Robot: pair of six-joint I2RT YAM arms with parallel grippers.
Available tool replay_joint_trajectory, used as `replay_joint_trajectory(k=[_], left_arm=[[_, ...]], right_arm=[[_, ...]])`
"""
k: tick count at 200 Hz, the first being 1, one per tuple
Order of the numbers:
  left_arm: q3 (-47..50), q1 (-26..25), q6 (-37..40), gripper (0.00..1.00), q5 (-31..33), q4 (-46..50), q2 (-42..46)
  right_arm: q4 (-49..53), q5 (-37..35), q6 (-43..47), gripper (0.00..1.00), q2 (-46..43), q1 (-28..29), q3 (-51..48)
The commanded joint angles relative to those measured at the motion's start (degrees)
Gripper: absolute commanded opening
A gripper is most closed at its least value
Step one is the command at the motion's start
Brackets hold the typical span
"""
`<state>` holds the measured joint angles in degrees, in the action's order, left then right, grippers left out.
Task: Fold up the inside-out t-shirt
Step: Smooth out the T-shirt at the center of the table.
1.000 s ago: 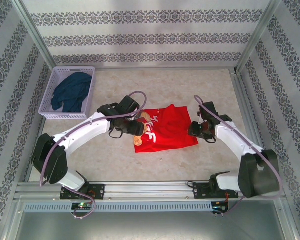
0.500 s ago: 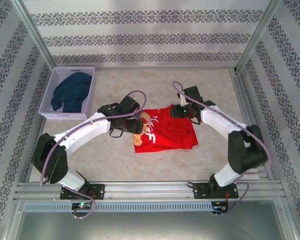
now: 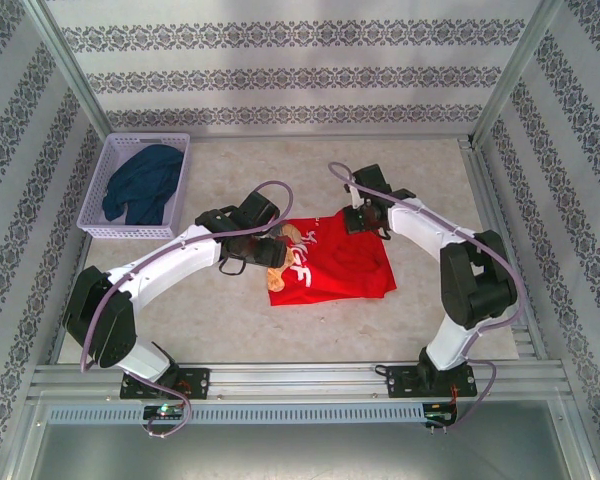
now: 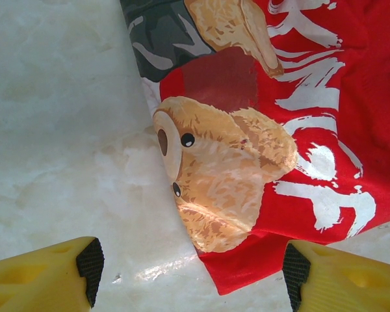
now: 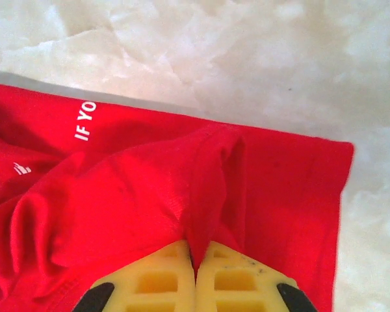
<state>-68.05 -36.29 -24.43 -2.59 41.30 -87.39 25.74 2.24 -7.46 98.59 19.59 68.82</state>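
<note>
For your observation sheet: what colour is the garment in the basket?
The garment is dark blue, clearest in the top external view.

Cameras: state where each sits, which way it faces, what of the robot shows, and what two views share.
Top external: above and behind the arm bases, facing down and forward over the table; both arms show, left gripper and right gripper at the red t-shirt.
Left wrist: on the left arm, facing down at the shirt's bear print; its open yellow fingers show.
Right wrist: on the right arm, facing down at red cloth with white print; its fingers pinch a fold.
Shared: both wrist views show the t-shirt.
</note>
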Motion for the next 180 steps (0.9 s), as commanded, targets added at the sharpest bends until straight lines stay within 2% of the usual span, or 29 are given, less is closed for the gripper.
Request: replay_joint_trajectory(k=[1,25,64,79,93,115,138,158,180], left_arm=[[-0.3,0.0,1.2,0.75,-2.4,-1.6,0.5],[0.5,-0.3,2.8,0.75,-7.7,-3.7,0.0],[1.1,-2.0,5.8,0.75,-12.3,-5.8,-1.0],[1.1,-2.8,6.6,0.75,-13.5,-6.8,-1.5],[1.0,-3.5,7.0,0.76,-14.0,-7.3,-2.1],[1.1,-4.5,7.8,0.76,-15.7,-8.5,-3.3],[1.6,-6.5,8.4,0.76,-17.4,-10.4,-5.4],[2.6,-7.5,7.4,0.76,-17.0,-12.0,-6.3],[5.4,-7.6,6.3,0.76,-15.9,-13.9,-4.6]], right_arm=[[4.7,-2.3,3.2,0.00,-2.1,-2.0,3.2],[9.0,-2.2,4.1,0.00,1.0,-4.6,7.3],[13.7,-6.2,4.5,0.10,9.6,-7.9,15.8],[15.6,-8.2,4.4,0.18,13.5,-8.6,19.5],[16.6,-9.5,4.3,0.29,15.7,-9.0,21.8],[18.2,-11.0,3.7,0.40,15.3,-9.2,23.4],[17.0,-8.3,0.9,0.48,8.3,-9.2,17.2],[14.1,0.0,-5.2,0.50,-1.2,-9.6,4.7],[12.2,5.6,-10.2,0.51,-11.0,-10.0,-8.6]])
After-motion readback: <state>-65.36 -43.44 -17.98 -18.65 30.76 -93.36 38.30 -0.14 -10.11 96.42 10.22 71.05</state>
